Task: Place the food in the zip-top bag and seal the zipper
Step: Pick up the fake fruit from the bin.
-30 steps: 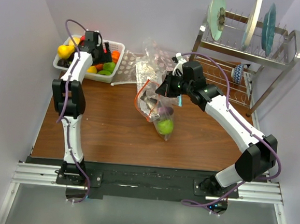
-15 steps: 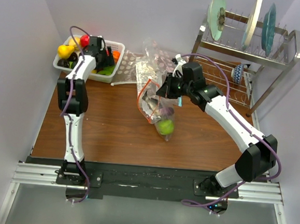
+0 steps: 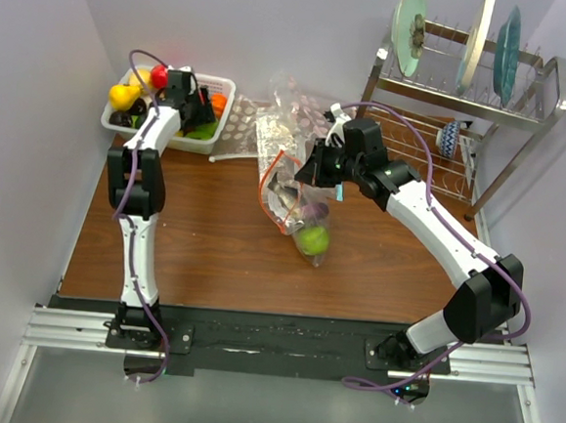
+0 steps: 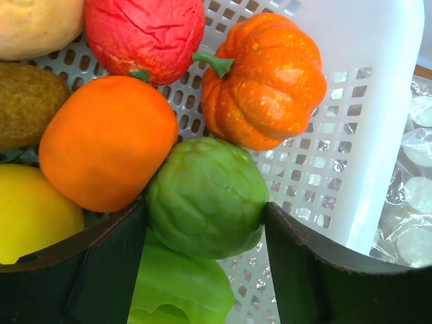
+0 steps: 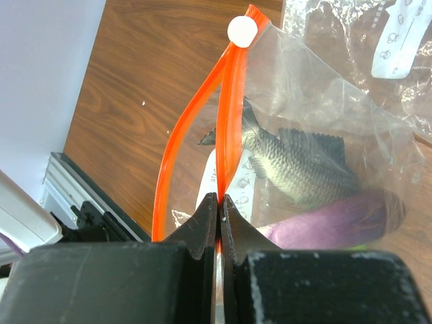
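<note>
The right hand (image 5: 220, 202) pinches the zipper (image 5: 233, 115) to hold the bag (image 5: 297, 135) open for loading, while the left hand (image 4: 206, 212), spread, straddles a green fruit (image 4: 206, 189) in the ten-o'clock basket (image 4: 378, 121).

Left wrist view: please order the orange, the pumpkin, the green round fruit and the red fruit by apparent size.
1. orange and pumpkin, nearly alike, not ranked.
2. green round fruit, slightly smaller.
3. red fruit, smallest as seen, but the frame edge cuts it off.
</note>
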